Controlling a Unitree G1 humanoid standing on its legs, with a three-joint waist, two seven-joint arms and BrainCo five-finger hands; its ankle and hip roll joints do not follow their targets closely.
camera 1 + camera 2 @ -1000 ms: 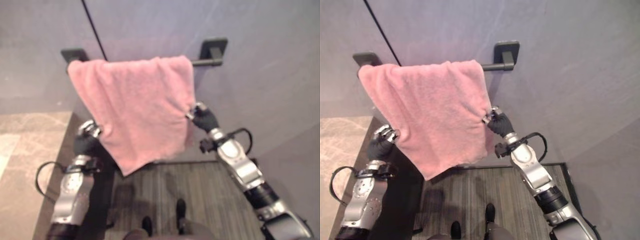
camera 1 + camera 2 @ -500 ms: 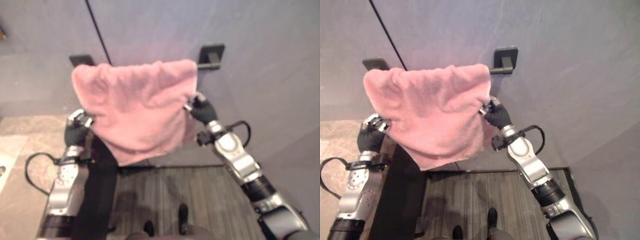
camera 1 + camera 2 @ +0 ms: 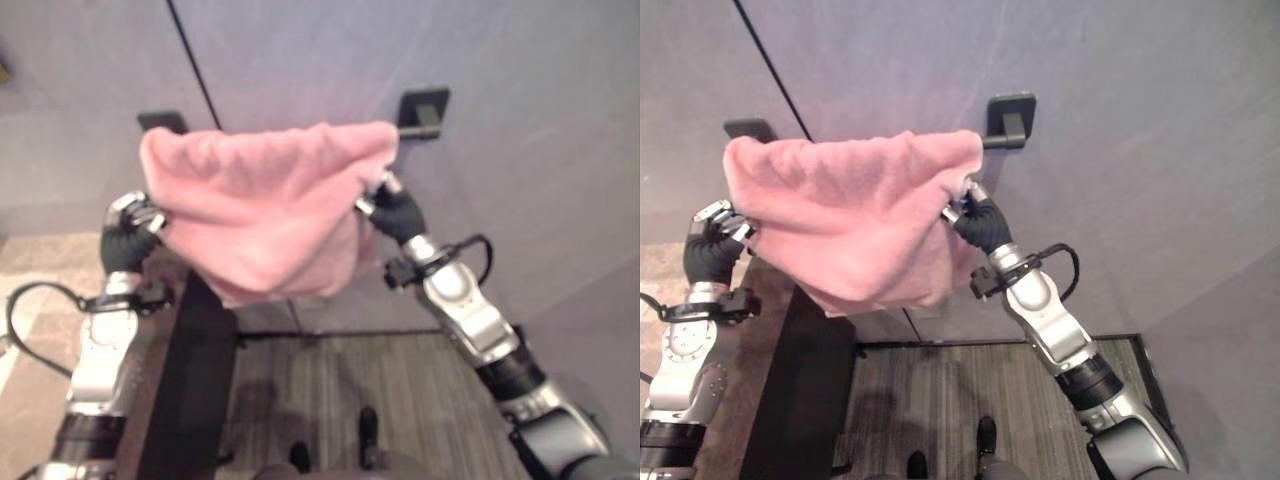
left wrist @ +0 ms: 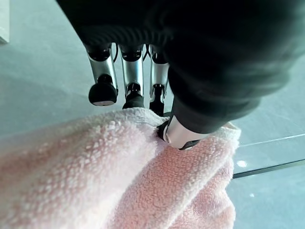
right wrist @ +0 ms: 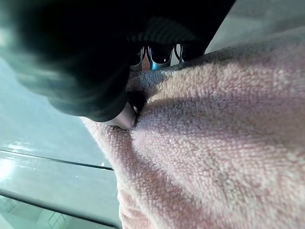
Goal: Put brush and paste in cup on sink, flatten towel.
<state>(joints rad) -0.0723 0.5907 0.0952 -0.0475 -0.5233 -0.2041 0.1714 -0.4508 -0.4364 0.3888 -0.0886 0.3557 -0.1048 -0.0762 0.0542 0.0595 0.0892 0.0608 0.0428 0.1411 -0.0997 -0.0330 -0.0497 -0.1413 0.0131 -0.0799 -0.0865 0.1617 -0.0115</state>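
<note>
- The pink towel (image 3: 850, 215) hangs over the dark towel bar (image 3: 1002, 140) on the grey wall (image 3: 1140, 120), and it is still bunched, not flat
- The left hand (image 3: 710, 240) holds the towel's left edge; in the left wrist view the thumb (image 4: 178, 136) pinches the cloth against the fingers (image 4: 102, 88) behind it
- The right hand (image 3: 975, 215) holds the right edge, just below the bar's bracket (image 3: 1012, 108); in the right wrist view its thumb (image 5: 125, 116) is pressed into the cloth, so it is gripping too
- A second ago both hands were lower and the towel hung long, with one corner pointing down
- Now both hands have come up close to the bar, and the bottom of the towel has bunched up into a short, saggy pouch (it looks messier than before, not neater)
- My guess is the hands are lifting the cloth so they can spread it wider along the bar or shake it straight
- The towel part of the job is not done yet; the edges need to be pulled apart and let down evenly
- A dark bench edge (image 3: 790, 390) stands below the left arm
- The cloth could slip off the bar if it is lifted much higher
</note>
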